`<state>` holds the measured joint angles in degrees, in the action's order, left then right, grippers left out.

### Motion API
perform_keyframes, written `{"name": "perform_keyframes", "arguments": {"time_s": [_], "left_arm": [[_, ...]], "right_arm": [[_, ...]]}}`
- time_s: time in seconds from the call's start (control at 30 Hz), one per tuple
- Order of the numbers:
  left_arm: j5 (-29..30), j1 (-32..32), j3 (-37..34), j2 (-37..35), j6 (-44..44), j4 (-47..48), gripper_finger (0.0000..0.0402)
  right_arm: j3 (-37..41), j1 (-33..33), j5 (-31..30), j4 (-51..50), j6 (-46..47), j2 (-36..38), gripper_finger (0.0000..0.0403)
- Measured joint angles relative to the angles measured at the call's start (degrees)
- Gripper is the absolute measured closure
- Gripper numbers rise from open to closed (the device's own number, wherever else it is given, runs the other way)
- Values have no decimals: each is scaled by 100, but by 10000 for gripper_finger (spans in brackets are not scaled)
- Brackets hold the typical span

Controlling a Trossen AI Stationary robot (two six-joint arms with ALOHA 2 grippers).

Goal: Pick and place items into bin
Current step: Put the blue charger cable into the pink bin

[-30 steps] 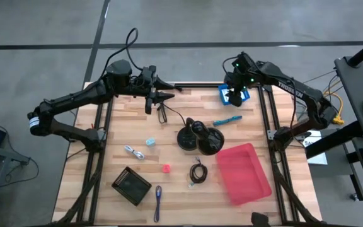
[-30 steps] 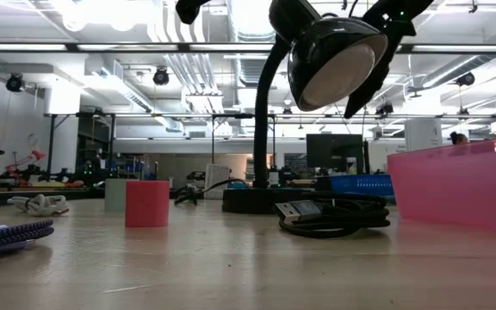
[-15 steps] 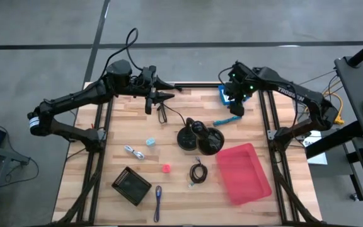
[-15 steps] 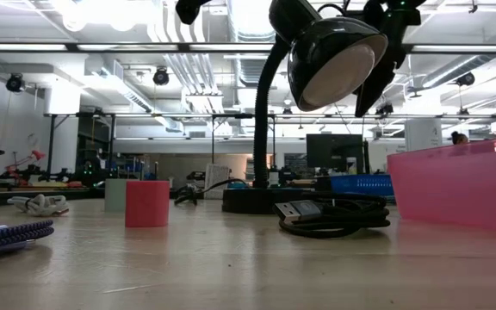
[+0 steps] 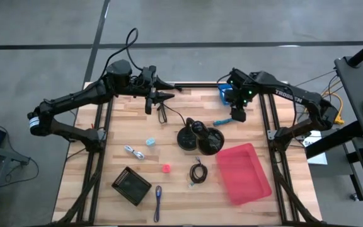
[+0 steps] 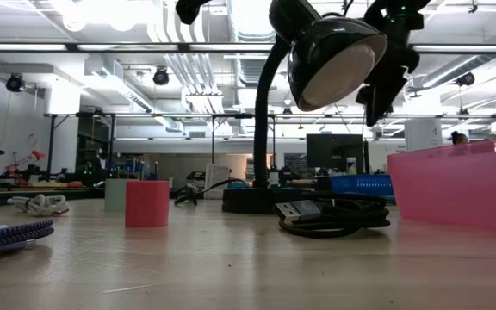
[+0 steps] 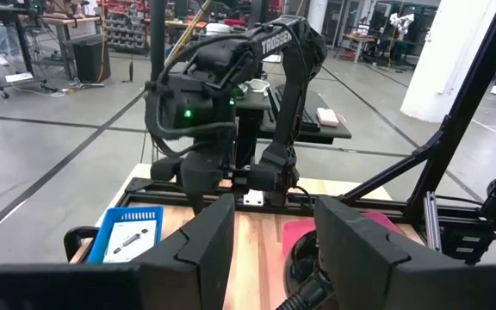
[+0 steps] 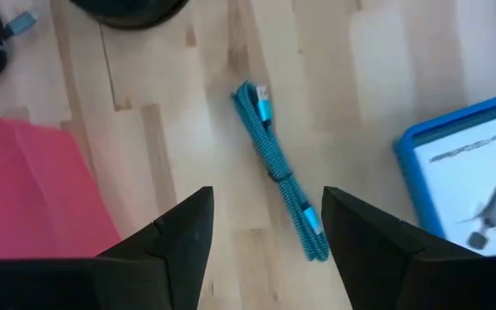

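Two parted fingers of the right gripper (image 8: 265,232) hover empty over the teal braided cable bundle (image 8: 280,172), beside the red plastic bin (image 8: 37,185); left gripper (image 7: 274,241), open, waits far off.

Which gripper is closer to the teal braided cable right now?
Right. The right gripper hangs open just above the teal braided cable, near the table's far right. The left gripper waits at the far edge, well off to the cable's left.
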<state>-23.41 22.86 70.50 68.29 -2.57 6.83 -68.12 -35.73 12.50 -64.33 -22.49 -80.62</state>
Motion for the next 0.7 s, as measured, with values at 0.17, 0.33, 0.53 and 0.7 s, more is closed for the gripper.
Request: {"name": "perform_keyframes", "arguments": {"time_s": [0.17, 0.33, 0.53, 0.7], "left_arm": [[0, 1, 0, 0, 0, 22, 255], [1, 1, 0, 0, 0, 22, 255], [1, 0, 0, 0, 1, 20, 255], [1, 2, -2, 0, 0, 20, 255]], "right_arm": [[286, 4, 1, 10, -39, 0, 202], [624, 28, 20, 52, -196, -1, 202], [1142, 26, -43, 626, -181, -11, 202], [1563, 24, -51, 1248, -272, -11, 202]]}}
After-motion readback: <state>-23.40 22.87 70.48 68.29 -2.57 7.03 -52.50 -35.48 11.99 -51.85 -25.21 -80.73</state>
